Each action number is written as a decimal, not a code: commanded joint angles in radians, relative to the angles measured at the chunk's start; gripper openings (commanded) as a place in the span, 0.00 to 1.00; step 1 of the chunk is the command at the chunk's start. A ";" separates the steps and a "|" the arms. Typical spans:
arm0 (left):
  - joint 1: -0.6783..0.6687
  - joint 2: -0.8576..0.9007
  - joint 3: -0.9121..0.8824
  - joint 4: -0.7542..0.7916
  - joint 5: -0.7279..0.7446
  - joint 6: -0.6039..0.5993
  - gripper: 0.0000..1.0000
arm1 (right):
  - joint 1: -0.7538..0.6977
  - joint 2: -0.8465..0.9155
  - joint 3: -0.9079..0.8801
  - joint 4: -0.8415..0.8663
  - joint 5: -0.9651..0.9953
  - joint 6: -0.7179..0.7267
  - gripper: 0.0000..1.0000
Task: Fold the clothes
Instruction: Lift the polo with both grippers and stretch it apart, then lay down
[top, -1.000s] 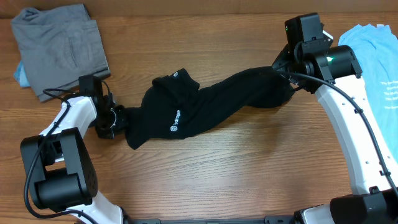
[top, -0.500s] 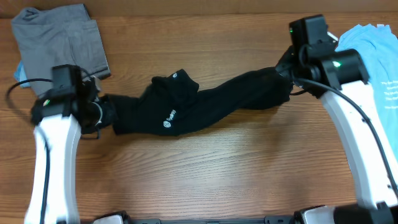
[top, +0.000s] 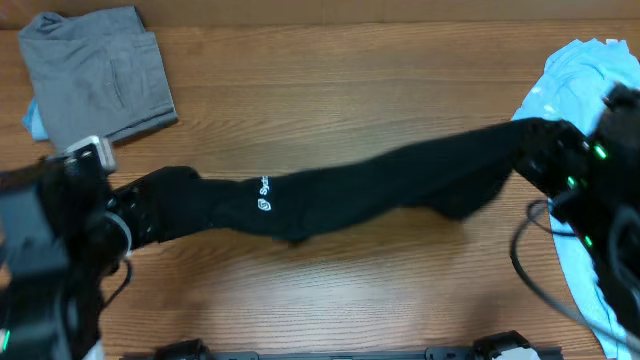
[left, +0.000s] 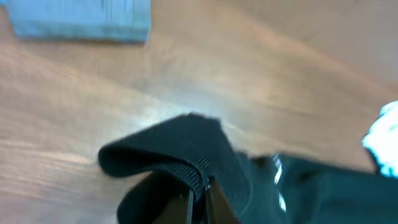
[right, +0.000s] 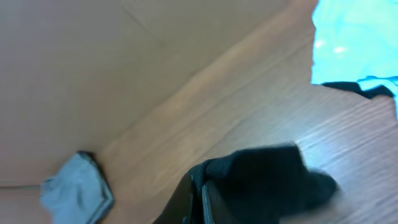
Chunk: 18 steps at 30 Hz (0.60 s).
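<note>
black shirt (top: 350, 190): strung between both grippers, long axis 9-to-3 o'clock | left gripper (left: 198, 198): clamped on its 9 o'clock end | right gripper (right: 199, 193): clamped on its 3 o'clock end | neither nearer

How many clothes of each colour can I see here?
Black cloth shirt with a small white logo: 1
Grey cloth garment: 1
Light blue cloth T-shirt: 1
Total: 3, not counting a light blue scrap beside the grey one, too hidden to identify.

The table (top: 330, 80) bears grey garment (top: 95, 75) (left corner) and blue T-shirt (top: 572, 75)
</note>
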 joint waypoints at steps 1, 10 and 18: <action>0.000 -0.050 0.168 -0.013 -0.029 -0.032 0.04 | -0.004 -0.045 0.041 0.006 -0.025 0.001 0.04; 0.000 0.012 0.276 -0.001 -0.082 -0.032 0.04 | -0.004 0.023 0.079 0.079 0.004 0.001 0.06; 0.000 0.435 0.264 0.127 -0.082 -0.027 0.49 | -0.004 0.394 0.079 0.201 0.025 -0.002 0.27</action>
